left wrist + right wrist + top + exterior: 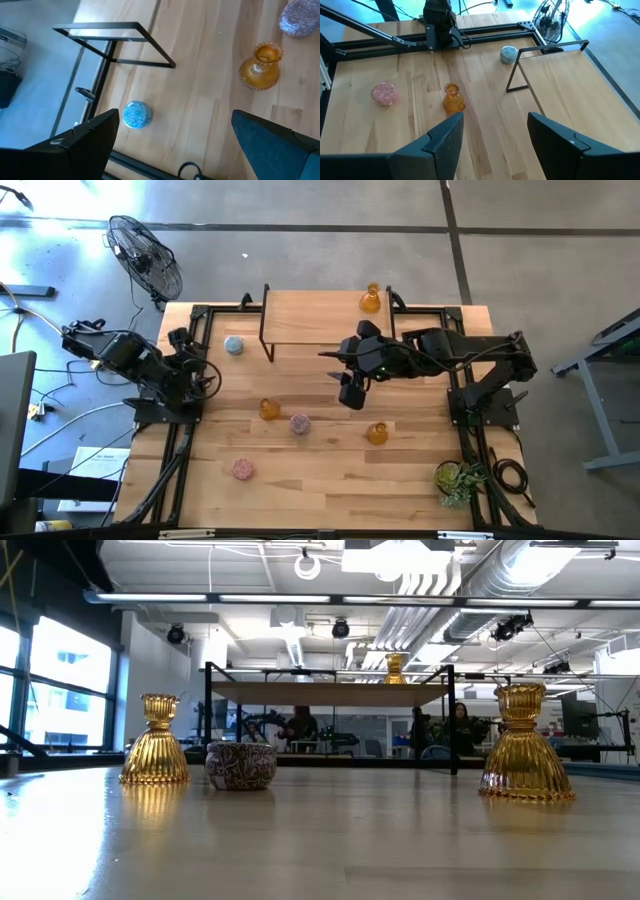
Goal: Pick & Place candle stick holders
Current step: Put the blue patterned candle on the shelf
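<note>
Six candle stick holders show in the high view. One amber holder [371, 300] stands on the wooden shelf [320, 318] at the far edge. On the table stand a pale blue one [234, 346], two amber ones [269, 409] [377, 434] and two pink ones [299, 423] [242, 470]. My left gripper [205, 375] waits open at the left edge, looking toward the blue holder [137, 114]. My right gripper [350, 393] hangs open above the table's middle, with nothing between its fingers [495, 119]. It faces an amber holder [452, 98].
The shelf stands on thin black legs [515, 80] near the blue holder. A green plant [458, 478] sits at the near right corner. Black frame rails [180, 450] run along both table sides. Bare wood lies between the holders and the near edge.
</note>
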### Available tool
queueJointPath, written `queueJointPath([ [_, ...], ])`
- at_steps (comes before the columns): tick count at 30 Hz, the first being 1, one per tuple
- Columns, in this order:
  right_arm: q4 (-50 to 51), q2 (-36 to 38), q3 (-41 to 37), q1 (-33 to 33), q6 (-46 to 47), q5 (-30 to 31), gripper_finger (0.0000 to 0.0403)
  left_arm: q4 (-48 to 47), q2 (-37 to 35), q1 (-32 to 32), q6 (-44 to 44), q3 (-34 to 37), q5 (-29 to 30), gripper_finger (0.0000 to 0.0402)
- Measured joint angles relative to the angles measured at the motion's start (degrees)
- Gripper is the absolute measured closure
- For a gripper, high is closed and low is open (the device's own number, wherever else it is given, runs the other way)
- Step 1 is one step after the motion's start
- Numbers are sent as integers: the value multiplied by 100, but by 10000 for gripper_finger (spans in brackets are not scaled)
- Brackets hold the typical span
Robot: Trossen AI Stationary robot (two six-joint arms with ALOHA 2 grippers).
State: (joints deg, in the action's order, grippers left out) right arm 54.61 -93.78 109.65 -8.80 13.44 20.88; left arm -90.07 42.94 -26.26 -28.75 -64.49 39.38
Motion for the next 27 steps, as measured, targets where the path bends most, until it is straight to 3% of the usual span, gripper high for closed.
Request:
queueJointPath([
  [15, 0, 0, 0, 0, 69, -1, 186, 7, -310, 0, -334, 415, -55, 20],
  [20, 0, 0, 0, 0, 69, -1, 186, 15, -308, 0, -553, 415, -565, 20],
  [27, 0, 0, 0, 0, 67, 26, 186, 42, -304, 0, -1895, 415, -711, 20],
])
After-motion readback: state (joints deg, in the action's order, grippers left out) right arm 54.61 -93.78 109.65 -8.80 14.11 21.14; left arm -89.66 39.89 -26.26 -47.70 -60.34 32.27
